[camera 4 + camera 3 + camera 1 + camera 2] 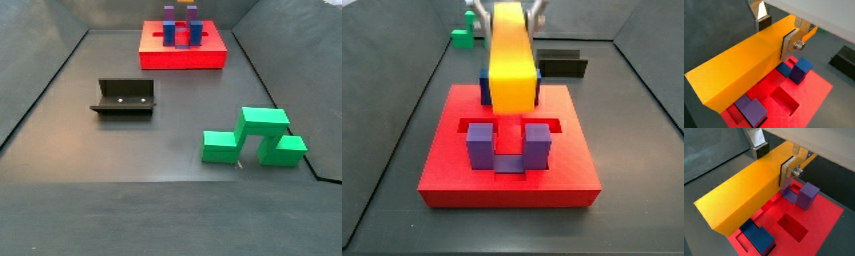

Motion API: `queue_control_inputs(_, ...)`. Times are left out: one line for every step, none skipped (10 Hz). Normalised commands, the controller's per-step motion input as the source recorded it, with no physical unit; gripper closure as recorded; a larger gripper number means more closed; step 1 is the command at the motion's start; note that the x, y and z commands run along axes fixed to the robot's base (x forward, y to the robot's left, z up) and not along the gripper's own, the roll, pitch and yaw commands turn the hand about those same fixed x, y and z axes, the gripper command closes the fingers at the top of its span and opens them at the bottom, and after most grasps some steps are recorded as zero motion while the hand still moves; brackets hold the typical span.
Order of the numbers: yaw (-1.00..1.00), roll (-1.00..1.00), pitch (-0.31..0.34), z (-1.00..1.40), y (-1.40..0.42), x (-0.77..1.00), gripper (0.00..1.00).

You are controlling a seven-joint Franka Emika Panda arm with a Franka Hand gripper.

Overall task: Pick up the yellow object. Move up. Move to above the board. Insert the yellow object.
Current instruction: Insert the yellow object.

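The yellow object [741, 65] is a long smooth yellow-orange bar; it also shows in the wrist view [744, 195]. My gripper [777, 34] is shut on it near its middle, with one silver finger on each long side, as also seen in the wrist view [774, 161]. The bar hangs above the board [811, 92], a red slab with recessed slots and blue-purple posts [806, 195]. In a side view the bar [512, 60] hangs over the rear posts, in line with the gap between the front pair [509, 145], and my gripper [508, 18] is near its middle. Whether the bar touches the posts is unclear.
The dark fixture [124, 97] stands on the grey floor between the board [183, 55] and the green blocks [254, 135]. It also shows behind the board in a side view [563, 65] and beside it in a wrist view [844, 60]. Grey walls enclose the floor.
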Motion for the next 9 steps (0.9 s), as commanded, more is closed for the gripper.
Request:
queue_control_inputs(-0.19, 0.04, -0.173, -0.59, 0.13, 0.16, 1.0)
queue_control_inputs(-0.09, 0.09, -0.156, -0.62, 0.11, 0.07, 1.0)
queue_control_inputs(0.0, 0.17, -0.064, -0.5, 0.03, 0.0, 1.0)
queue_control_inputs(0.03, 0.15, -0.037, -0.3, 0.0, -0.09, 1.0)
queue_control_inputs(0.04, 0.13, 0.0, -0.09, 0.0, -0.07, 1.0)
queue_control_inputs(0.0, 0.08, 0.0, -0.04, 0.0, -0.09, 1.0)
queue_control_inputs(0.0, 0.12, 0.0, -0.07, 0.0, -0.02, 1.0)
queue_control_inputs(0.05, 0.18, 0.0, -0.16, 0.0, 0.0, 1.0)
queue_control_inputs(0.01, 0.16, 0.0, -0.14, 0.0, 0.0, 1.0)
